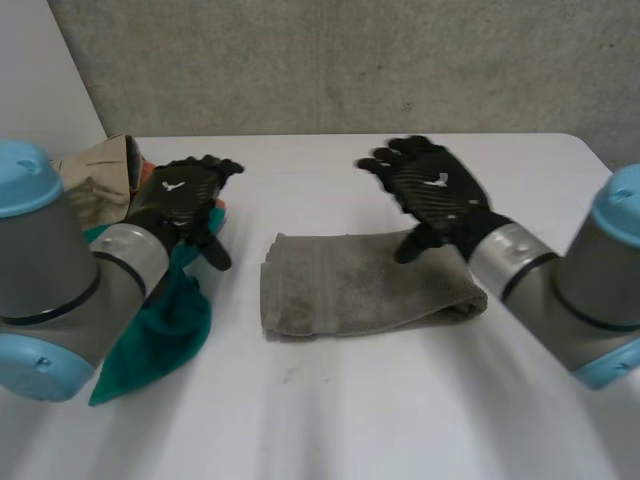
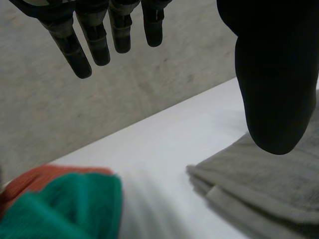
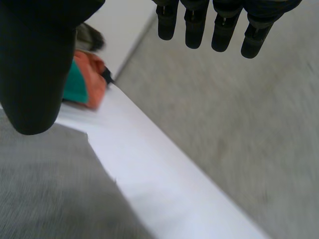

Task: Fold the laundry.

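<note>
While one grey towel (image 1: 360, 285) lies folded, three cloths (image 1: 160, 325) sit heaped nearby.

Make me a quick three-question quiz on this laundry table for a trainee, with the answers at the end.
1. True or false: the right robot hand is pinching the grey towel.
2. Which cloth lies closest to the left robot hand? A) the green cloth B) a white shirt C) a black sock
3. Fill in the blank: on the white table, the grey towel lies ____ (folded / spread out in one layer).

Key: 1 false, its fingers and thumb are straight and apart; 2 A; 3 folded, since layers show at its edge in the left wrist view.
</note>
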Controlling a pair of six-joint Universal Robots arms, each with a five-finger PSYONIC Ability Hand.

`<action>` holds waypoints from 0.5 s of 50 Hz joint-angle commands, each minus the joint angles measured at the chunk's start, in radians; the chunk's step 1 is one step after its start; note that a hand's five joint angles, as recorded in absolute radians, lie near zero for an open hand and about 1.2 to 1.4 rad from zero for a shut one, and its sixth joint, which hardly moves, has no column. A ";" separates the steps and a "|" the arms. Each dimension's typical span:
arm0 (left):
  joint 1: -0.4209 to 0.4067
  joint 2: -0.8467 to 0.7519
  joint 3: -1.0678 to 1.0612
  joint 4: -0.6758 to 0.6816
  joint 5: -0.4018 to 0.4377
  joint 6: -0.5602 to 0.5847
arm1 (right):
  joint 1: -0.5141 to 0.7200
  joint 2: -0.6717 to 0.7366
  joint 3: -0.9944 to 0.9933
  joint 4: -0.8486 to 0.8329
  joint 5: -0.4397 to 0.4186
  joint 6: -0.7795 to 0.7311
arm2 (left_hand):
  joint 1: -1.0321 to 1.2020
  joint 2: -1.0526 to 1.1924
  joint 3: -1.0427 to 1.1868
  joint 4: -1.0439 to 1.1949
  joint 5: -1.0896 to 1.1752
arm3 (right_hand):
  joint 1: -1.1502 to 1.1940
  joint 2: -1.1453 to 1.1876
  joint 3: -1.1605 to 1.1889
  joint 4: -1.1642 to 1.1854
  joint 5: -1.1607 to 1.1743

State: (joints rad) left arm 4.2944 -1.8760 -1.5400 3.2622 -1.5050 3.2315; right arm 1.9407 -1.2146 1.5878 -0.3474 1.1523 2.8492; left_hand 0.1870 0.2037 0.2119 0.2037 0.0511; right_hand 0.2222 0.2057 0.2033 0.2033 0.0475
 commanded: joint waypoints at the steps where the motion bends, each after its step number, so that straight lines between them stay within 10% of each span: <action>1: -0.071 -0.063 0.064 -0.006 -0.001 0.005 | -0.147 0.070 0.040 0.257 0.053 -0.122 | -0.013 -0.029 -0.037 -0.029 -0.051 | -0.048 -0.031 -0.029 -0.029 -0.047; 6: -0.077 -0.068 0.066 -0.032 -0.011 0.001 | -0.200 0.165 0.052 0.283 0.046 -0.223 | -0.013 -0.029 -0.037 -0.029 -0.051 | -0.005 0.012 0.014 0.014 -0.004; 10: -0.061 -0.052 0.048 -0.039 -0.012 0.001 | -0.198 0.169 0.015 0.187 0.091 -0.170 | -0.013 -0.029 -0.037 -0.029 -0.051 | 1.173 1.190 1.192 1.192 1.173; 17: -0.016 0.011 0.000 -0.041 -0.014 -0.002 | -0.060 0.044 -0.003 -0.016 0.208 -0.165 | -0.013 -0.029 -0.037 -0.029 -0.051 | 1.174 1.191 1.193 1.193 1.174; 25: 0.047 0.075 -0.045 -0.041 -0.012 -0.012 | 0.266 0.153 -0.089 0.002 0.081 -0.277 | -0.013 -0.029 -0.037 -0.029 -0.051 | 1.174 1.191 1.193 1.193 1.174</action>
State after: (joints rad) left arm 4.3038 -1.8360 -1.5587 3.2212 -1.5152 3.2279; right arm 1.9954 -1.1482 1.5514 -0.3586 1.3308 2.6512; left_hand 0.1871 0.2037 0.2119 0.2037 0.0511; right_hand 1.0618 1.1639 1.1858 1.1951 1.0065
